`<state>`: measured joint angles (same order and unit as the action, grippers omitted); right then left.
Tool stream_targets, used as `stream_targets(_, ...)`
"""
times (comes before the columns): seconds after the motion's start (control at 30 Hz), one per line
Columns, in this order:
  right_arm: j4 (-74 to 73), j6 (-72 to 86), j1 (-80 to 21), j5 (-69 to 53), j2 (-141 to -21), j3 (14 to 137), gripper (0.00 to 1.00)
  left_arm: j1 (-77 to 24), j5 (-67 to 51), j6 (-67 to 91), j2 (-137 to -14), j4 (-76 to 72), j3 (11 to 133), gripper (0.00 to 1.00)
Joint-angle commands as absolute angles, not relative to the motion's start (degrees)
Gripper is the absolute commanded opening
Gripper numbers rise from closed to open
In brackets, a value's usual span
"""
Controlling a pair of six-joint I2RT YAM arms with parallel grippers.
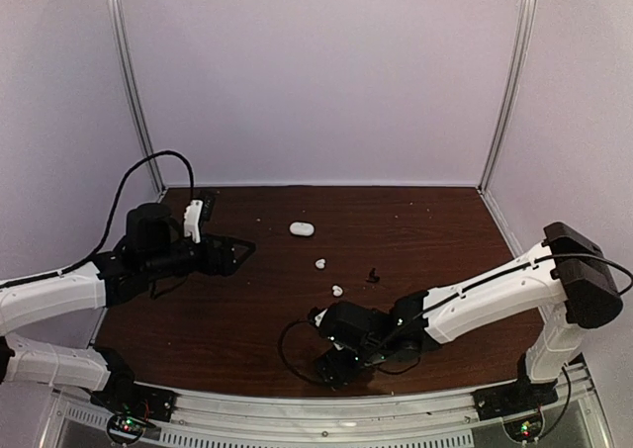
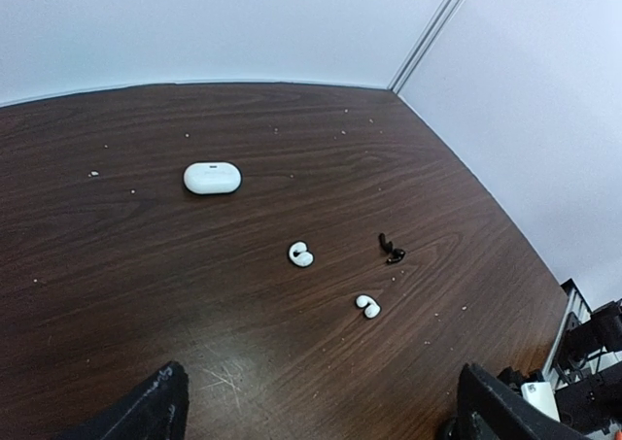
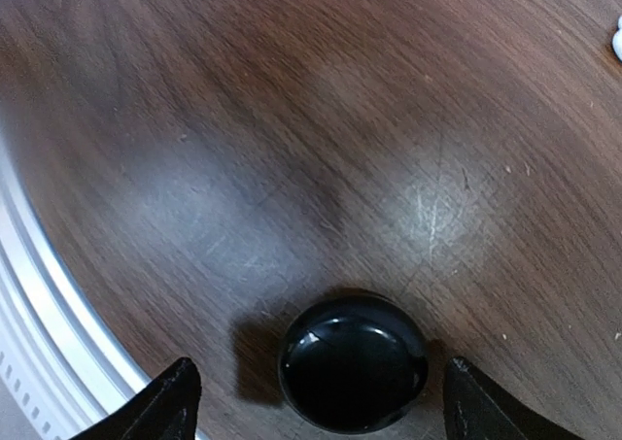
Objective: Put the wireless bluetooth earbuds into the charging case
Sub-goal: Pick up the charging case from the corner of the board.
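Observation:
Two glossy white earbuds (image 1: 320, 264) (image 1: 337, 291) and a small black earbud piece (image 1: 373, 275) lie loose mid-table. They also show in the left wrist view: white (image 2: 301, 254), white (image 2: 367, 306), black (image 2: 391, 252). The white oval case (image 1: 302, 228) (image 2: 212, 178) lies shut behind them. My left gripper (image 1: 232, 252) (image 2: 321, 423) is open and empty, left of the buds. My right gripper (image 1: 333, 364) (image 3: 321, 413) is open, its jaws either side of a black round puck-like case (image 3: 354, 362) near the front edge, not touching it. In the top view the puck is hidden under the gripper.
A metal rail (image 3: 39, 294) (image 1: 346, 403) runs along the table's near edge, just beside the right gripper. A black cable loop (image 1: 289, 339) hangs by the right wrist. Small pale crumbs dot the dark wood table (image 2: 117, 265). White walls and posts (image 1: 504, 82) enclose the back.

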<state>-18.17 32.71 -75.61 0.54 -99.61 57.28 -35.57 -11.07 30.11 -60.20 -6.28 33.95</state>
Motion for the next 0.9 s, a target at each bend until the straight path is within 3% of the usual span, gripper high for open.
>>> stream_targets(0.0,-21.3,35.2,-76.4,6.0,-100.7,57.7,0.86,-35.2,-10.1,30.4,-59.0,-8.1,32.7,0.98)
stream_targets(0.4,-15.5,37.4,-74.7,5.5,-101.6,54.4,0.76,-35.2,-8.6,30.4,-57.9,-8.3,32.0,0.98)
stream_targets(0.7,-13.2,36.9,-72.6,2.5,-100.3,51.2,0.59,-35.2,-7.1,30.1,-56.5,-11.0,30.0,0.98)
stream_targets(0.73,-13.1,36.8,-72.3,2.4,-100.0,50.7,0.59,-35.2,-6.8,30.1,-56.4,-11.1,29.9,0.98)
stream_targets(0.8,-14.0,36.8,-72.1,2.9,-99.4,50.2,0.74,-35.2,-6.3,30.1,-56.3,-11.3,29.7,0.98)
stream_targets(0.87,-15.1,36.7,-72.1,3.6,-99.0,50.1,0.78,-35.2,-6.2,30.0,-56.3,-11.8,29.6,0.98)
